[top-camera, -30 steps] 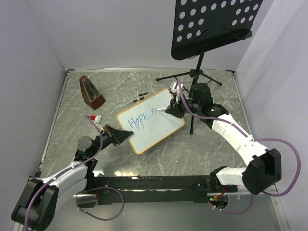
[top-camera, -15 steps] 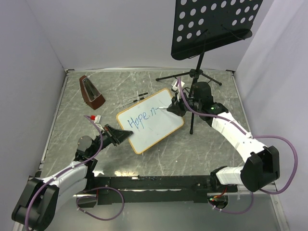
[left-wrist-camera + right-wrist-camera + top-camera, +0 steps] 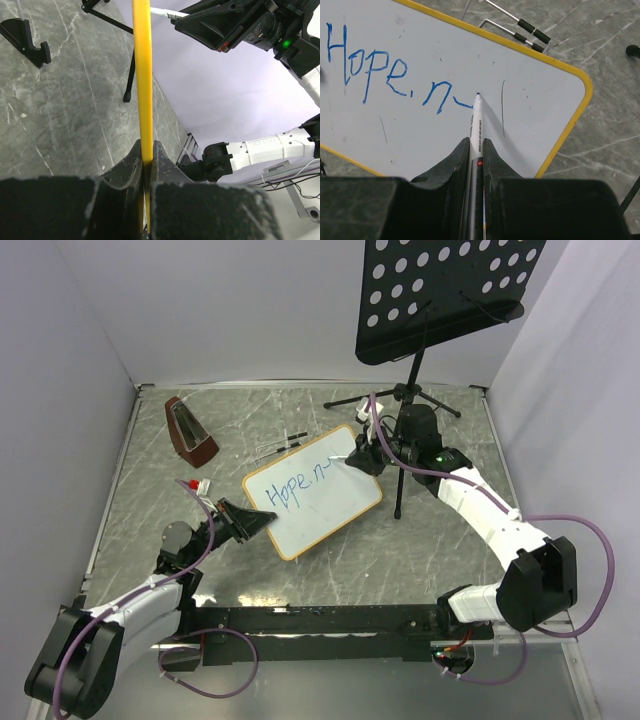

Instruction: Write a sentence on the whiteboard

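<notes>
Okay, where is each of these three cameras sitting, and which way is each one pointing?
Top external: above and behind the bases, looking down at the table; the left arm, the right arm, the whiteboard and the music stand show.
Left wrist: low, sighting along the whiteboard's frame, pinched by the left fingers; the right arm beyond.
Right wrist: over the whiteboard, facing down; the right fingers hold the marker at the sentence.
Shared: both wrist views show the marker.

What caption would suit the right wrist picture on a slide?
Right pincer shut on a marker, tip at the whiteboard, the blue sentence so far reading "Hope n".
</notes>
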`<state>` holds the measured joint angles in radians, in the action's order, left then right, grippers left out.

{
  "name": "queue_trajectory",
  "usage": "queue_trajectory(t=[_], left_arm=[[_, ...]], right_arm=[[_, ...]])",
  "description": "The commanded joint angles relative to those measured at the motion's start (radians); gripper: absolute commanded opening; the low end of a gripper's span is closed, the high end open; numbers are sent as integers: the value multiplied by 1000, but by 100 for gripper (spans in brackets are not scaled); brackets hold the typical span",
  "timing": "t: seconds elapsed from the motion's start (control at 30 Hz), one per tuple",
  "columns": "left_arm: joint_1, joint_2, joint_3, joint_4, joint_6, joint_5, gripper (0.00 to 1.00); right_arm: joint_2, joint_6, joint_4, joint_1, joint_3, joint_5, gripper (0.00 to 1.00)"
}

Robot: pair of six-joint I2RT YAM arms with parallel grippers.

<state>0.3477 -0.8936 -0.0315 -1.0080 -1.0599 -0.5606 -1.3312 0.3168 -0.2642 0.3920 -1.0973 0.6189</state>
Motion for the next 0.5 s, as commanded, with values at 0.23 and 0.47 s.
queue_trajectory(t=[0.23,0.47], left_arm=[[0,18,7,-193,-12,-12,1],[0,31,4,-181,-9,1,1]], right_arm=[[-14,5,-1,2,-32,82,0],[1,31,-39,4,-9,97,0]])
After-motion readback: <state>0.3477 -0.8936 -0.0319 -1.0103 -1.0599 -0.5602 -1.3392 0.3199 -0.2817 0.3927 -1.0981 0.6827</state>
